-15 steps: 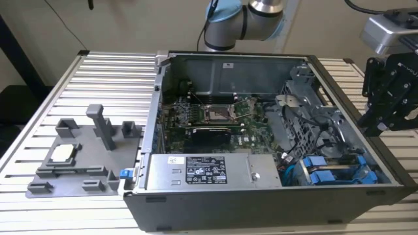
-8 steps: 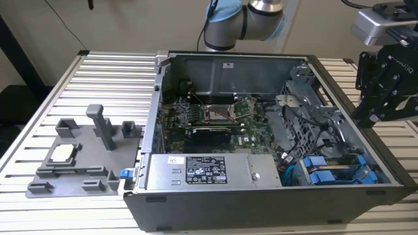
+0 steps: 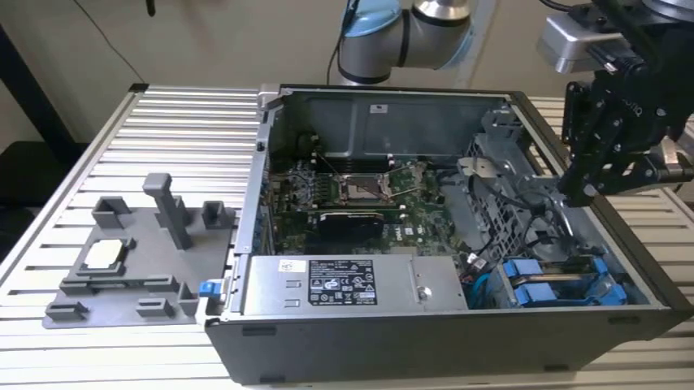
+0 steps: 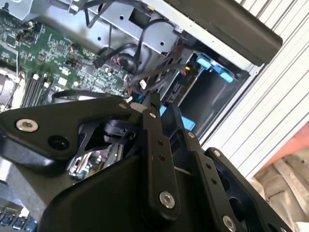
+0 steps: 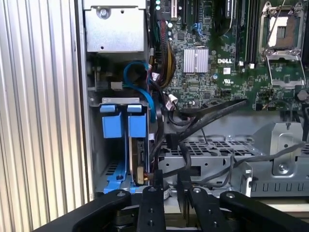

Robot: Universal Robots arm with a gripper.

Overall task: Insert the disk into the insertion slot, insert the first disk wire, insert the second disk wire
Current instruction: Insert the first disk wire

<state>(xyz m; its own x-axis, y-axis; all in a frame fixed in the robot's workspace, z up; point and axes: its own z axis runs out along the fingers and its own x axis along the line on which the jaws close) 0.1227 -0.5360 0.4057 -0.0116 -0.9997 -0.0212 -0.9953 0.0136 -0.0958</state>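
Two blue plastic frame ends [image 5: 136, 124] sit side by side in the grey drive cage [image 3: 493, 280] at the case's front corner, on the exterior view's right. The disk [image 5: 139, 164] shows edge-on behind one of them, lying inside the insertion slot [image 5: 112, 169]. The blue frames [image 3: 542, 286] also appear in the exterior view. A blue wire [image 5: 139, 72] loops beside the cage, and black wires [image 5: 193, 121] cross toward it. My black gripper [image 3: 587, 188] [image 5: 170, 187] [image 4: 163, 105] hangs above the case, a short way from the cage. It is partly open, with nothing seen between its fingers.
The open grey computer case [image 3: 434, 349] lies on a slatted metal table [image 3: 174, 138]. A silver labelled power-supply box [image 3: 347, 286] sits beside the cage, with the green motherboard [image 3: 358, 191] behind it. A grey parts fixture [image 3: 130, 260] stands on the exterior view's left.
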